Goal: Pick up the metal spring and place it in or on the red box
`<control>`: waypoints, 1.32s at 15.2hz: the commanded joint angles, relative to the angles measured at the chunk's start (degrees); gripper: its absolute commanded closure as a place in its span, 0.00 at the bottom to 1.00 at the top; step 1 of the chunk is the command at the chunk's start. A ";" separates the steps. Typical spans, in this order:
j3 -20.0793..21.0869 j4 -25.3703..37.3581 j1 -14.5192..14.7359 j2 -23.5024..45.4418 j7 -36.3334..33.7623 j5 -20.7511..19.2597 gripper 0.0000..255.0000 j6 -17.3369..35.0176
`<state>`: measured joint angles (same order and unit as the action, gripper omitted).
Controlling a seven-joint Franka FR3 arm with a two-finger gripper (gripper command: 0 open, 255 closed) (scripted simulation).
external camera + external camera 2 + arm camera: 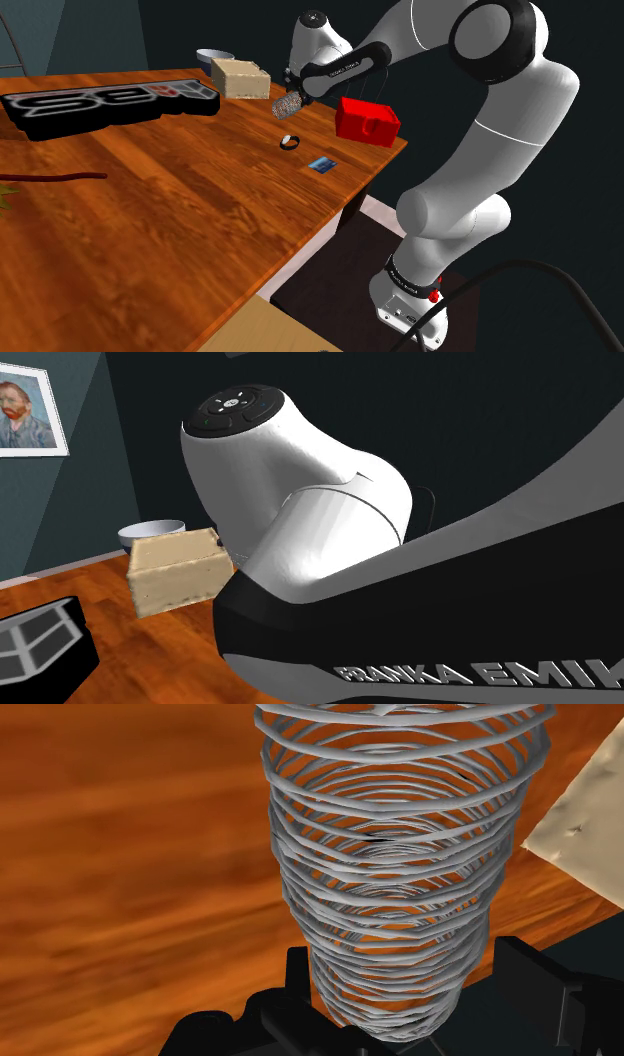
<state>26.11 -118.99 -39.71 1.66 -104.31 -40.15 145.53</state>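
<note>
Black fingers (535,999) clasp grey coiled spring (400,884) (seemingly metal).

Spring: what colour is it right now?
The spring is plain light grey, made of bare wire coils. The wrist view shows it best.

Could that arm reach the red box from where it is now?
Probably yes: the gripper holds the spring above the table, beside the red box, and nothing stands between them.
</note>
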 commanded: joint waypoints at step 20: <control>0.29 7.54 0.37 -4.24 10.59 10.26 1.00 -9.25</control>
<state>26.39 -111.97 -39.37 -2.43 -94.18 -30.31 136.83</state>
